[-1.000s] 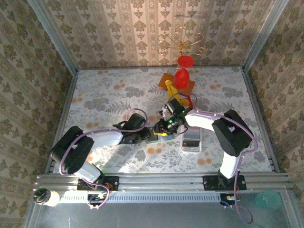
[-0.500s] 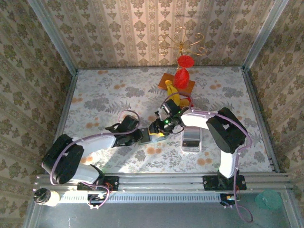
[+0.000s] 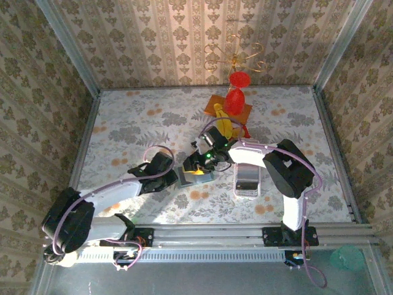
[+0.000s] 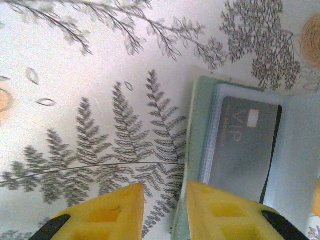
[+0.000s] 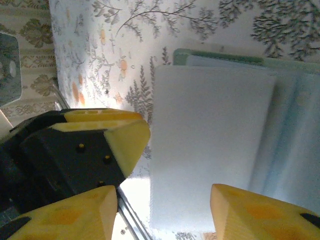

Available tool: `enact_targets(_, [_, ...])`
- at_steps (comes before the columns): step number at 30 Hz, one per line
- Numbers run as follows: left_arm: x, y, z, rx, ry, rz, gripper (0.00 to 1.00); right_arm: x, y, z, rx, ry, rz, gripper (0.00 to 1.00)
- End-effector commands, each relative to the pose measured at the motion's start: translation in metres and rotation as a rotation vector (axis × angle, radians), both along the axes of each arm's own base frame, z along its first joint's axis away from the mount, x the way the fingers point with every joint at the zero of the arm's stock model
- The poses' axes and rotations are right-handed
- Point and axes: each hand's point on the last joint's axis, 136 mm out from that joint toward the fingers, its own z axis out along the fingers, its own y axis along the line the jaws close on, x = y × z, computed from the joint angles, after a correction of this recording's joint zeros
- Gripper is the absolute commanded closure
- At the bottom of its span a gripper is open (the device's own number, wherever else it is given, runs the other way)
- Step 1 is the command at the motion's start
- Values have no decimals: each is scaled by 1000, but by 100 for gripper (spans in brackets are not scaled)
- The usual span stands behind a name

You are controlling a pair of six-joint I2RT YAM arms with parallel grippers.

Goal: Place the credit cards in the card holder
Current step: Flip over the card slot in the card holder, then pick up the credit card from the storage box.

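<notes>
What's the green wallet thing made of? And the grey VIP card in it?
The card holder looks like soft, matte vinyl or faux leather: smooth sage-green edge, no shine. The grey card looks like stiff plastic: flat, crisp printed letters. The sleeve over it seems clear plastic, since the card shows through.

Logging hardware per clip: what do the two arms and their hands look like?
The left arm and right arm have white shells, black joints and lilac cables looping alongside. The left hand and right hand carry yellow fingers on black mounts. A green light glows by the right wrist.
</notes>
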Motion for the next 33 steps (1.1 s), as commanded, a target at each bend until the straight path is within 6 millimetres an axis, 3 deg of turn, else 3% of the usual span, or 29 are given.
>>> enact_targets(1, [-5, 25, 3, 58, 0, 70, 71, -6, 10, -6, 4, 39, 30, 45])
enact_targets(6, [-6, 32, 16, 42, -42, 85, 71, -6, 12, -30, -42, 85, 32, 45])
enact_targets(10, [-6, 28, 18, 18, -45, 71, 71, -6, 12, -33, -51, 91, 40, 45])
enact_targets(13, [-4, 23, 19, 13, -40, 58, 72, -7, 11, -23, -50, 68, 66, 45])
enact_targets(18, [2, 16, 20, 4, -45, 40, 72, 6, 2, 31, 0, -101, 77, 42])
enact_targets(23, [10, 7, 23, -1, -70, 17, 65, 22, -48, 88, -17, -419, 89, 34])
enact_targets(26, [16, 2, 28, -24, -114, 13, 63, 15, -79, 116, -44, -652, 167, 29])
enact_targets(29, [22, -9, 34, -55, -163, -19, 62, 8, -113, 135, -93, -867, 211, 18])
enact_targets(31, [26, -13, 39, -45, -187, -53, 62, 8, -137, 141, -138, -999, 187, 0])
enact_targets(33, [28, -17, 43, -33, -202, -83, 62, 6, -159, 141, -241, -1157, 200, 0])
